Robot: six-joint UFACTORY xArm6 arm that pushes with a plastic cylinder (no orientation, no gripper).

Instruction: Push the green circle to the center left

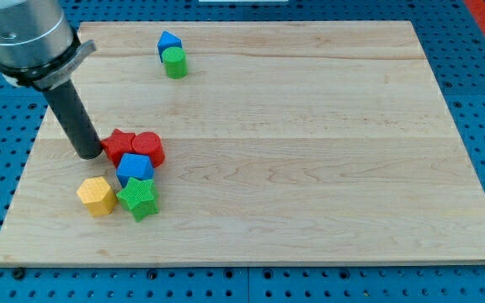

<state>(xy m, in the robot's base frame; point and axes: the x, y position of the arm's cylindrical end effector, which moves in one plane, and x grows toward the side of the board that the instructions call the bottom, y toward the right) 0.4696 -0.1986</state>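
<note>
Broadly, a pale wooden board (310, 126) fills most of the view, lying on a blue pegboard surface (478, 50). Next in size is the arm's grey housing (25, 34) at about ten o'clock, from which the dark rod (72, 118) slants down. I have no claw, so there is nothing to call wide or narrow; my tip (89, 155) rests on the board at roughly nine o'clock, touching or just beside the red star (119, 145) on that block's nine o'clock side. A red cylinder (149, 146) sits against the star at its three o'clock. Below them, toward seven o'clock on the board, a blue block (135, 168) touches a green star (138, 199), with a yellow block (96, 195) just beside the star. The green circle (174, 62) stands well apart from that cluster, up near eleven o'clock, touching a small blue block (168, 42) at its own twelve o'clock
</note>
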